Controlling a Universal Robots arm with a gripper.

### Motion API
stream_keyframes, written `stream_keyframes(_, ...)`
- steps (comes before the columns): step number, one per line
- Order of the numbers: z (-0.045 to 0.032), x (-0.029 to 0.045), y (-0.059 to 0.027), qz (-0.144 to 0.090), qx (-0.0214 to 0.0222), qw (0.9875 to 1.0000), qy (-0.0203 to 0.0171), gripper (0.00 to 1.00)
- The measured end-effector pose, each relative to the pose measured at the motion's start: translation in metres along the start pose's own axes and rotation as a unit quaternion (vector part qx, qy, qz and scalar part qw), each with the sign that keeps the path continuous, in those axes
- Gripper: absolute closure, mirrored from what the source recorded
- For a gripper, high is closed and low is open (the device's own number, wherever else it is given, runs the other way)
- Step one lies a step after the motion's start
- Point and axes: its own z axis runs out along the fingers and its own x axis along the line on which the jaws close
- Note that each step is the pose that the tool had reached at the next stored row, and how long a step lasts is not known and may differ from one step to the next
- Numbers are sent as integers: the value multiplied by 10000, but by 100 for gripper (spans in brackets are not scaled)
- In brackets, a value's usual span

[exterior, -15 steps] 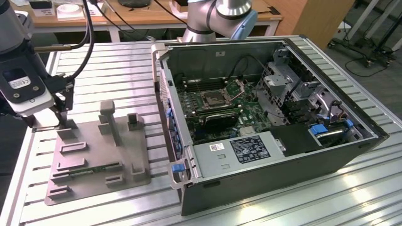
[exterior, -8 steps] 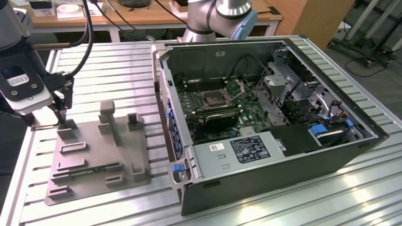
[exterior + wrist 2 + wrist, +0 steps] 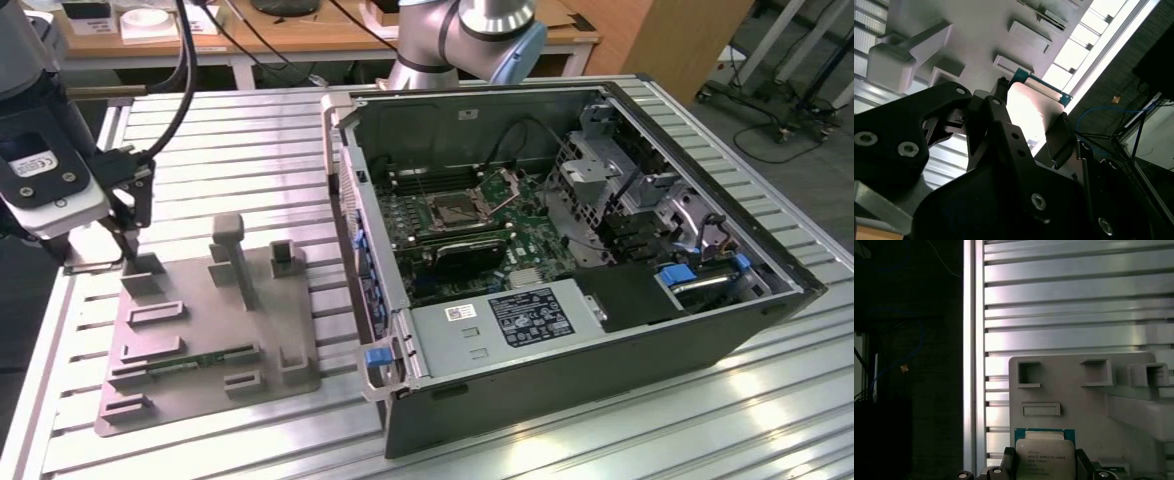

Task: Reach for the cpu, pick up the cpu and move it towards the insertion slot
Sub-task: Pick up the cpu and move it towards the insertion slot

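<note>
Cpu [image 3: 1044,450] between end effector [image 3: 1045,464] jaws

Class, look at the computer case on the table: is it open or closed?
Open. The computer case has no side cover on, so its green board and insertion slot show.

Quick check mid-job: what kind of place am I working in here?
Likely a robotics lab bench for computer assembly: an open black desktop computer case on a ribbed aluminium table, with a cluttered wooden desk behind.
</note>
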Motion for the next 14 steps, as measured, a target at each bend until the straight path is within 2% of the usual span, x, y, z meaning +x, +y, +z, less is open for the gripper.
stream_keyframes(14, -99, 3, 7, 0, 0, 10000, 0, 46)
